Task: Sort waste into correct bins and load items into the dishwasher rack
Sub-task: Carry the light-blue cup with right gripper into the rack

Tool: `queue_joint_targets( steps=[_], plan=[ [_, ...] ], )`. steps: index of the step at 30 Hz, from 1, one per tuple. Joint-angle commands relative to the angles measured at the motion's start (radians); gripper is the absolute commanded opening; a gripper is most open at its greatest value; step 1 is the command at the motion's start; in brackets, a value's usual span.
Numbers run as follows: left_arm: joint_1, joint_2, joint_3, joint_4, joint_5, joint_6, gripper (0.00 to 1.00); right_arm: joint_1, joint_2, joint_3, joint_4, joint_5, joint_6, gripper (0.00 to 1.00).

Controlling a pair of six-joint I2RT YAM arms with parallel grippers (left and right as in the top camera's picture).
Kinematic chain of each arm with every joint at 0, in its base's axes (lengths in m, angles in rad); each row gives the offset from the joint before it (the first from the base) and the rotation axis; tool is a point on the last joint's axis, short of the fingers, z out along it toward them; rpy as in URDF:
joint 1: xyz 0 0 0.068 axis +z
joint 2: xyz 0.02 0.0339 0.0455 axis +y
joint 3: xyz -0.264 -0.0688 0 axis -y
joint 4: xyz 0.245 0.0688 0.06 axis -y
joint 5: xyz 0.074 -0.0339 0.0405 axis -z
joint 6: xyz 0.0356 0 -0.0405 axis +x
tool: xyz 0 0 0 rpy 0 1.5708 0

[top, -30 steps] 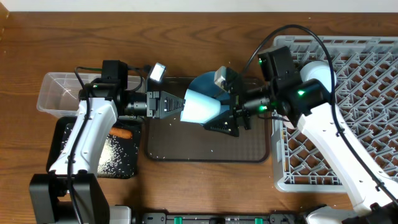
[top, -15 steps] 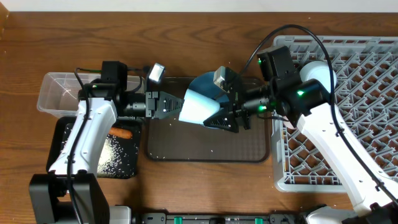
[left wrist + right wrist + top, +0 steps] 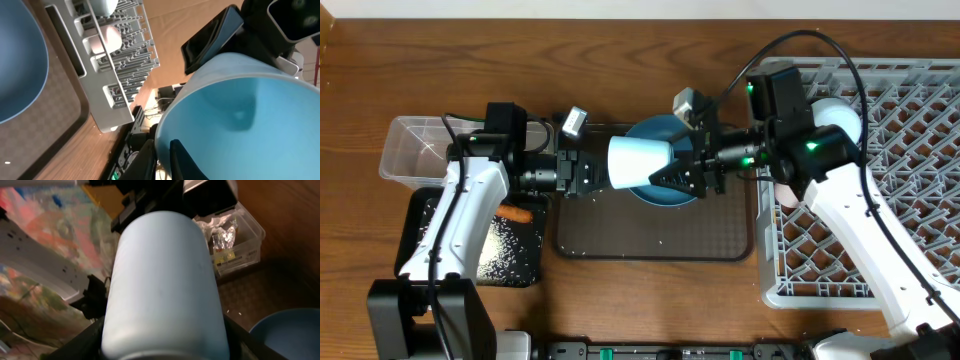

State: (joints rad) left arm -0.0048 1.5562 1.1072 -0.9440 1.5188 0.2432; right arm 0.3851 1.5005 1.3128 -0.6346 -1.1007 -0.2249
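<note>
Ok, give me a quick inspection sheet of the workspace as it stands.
Surface: wooden table; brown serving tray at centre.
Job's things: light blue cup held sideways above blue plate; carrot and rice grains in black tray; foil in clear tub; dishwasher rack at right.
Clutter: nothing seen.
End effectors: left end effector at cup's mouth, grip unclear; right end effector shut around cup.
Cables: black cable arcs over right arm.
Surroundings: colourful, paint-splashed backdrop.

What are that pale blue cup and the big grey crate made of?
The light blue cup looks like matte plastic, possibly melamine: even colour, soft sheen, no hard glare. The large grey lattice crate seems moulded plastic: uniform thin pegs.
</note>
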Motion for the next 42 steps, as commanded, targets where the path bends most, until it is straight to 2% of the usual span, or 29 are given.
queue_joint_targets(
  steps=[1,6,9,11,14,16,21,23,27,32,42],
  plan=[
    [-0.001,-0.002,-0.006,-0.010,-0.035,0.018,0.13,-0.042,-0.010,0.003,0.016,-0.003,0.053,0.37],
    [-0.001,-0.002,-0.006,0.000,-0.067,0.018,0.14,-0.052,-0.010,0.003,0.019,-0.003,0.057,0.37],
    [-0.001,-0.002,-0.006,0.063,-0.196,0.018,0.17,-0.070,-0.011,0.003,0.016,-0.003,0.105,0.35],
    [-0.001,-0.002,-0.006,0.086,-0.285,0.018,0.30,-0.089,-0.018,0.003,0.008,-0.004,0.139,0.34],
    [-0.001,-0.002,-0.006,0.092,-0.327,0.017,0.61,-0.143,-0.054,0.003,-0.021,-0.003,0.175,0.31],
    [-0.001,-0.002,-0.006,0.094,-0.327,0.018,0.72,-0.190,-0.092,0.003,-0.050,0.017,0.206,0.29],
    [-0.001,-0.002,-0.006,0.103,-0.375,0.018,0.86,-0.344,-0.234,0.003,-0.203,0.204,0.278,0.29],
    [-0.001,-0.002,-0.006,0.109,-0.411,0.018,0.89,-0.411,-0.297,0.003,-0.280,0.302,0.311,0.27],
    [-0.001,-0.002,-0.006,0.114,-0.440,0.018,0.93,-0.554,-0.420,0.003,-0.491,0.587,0.391,0.12],
    [-0.001,-0.002,-0.006,0.138,-0.440,0.018,0.96,-0.626,-0.486,0.003,-0.682,0.890,0.441,0.05],
    [-0.001,-0.002,-0.006,0.175,-0.486,0.018,0.99,-0.626,-0.454,0.002,-0.903,0.980,0.441,0.01]
  ],
)
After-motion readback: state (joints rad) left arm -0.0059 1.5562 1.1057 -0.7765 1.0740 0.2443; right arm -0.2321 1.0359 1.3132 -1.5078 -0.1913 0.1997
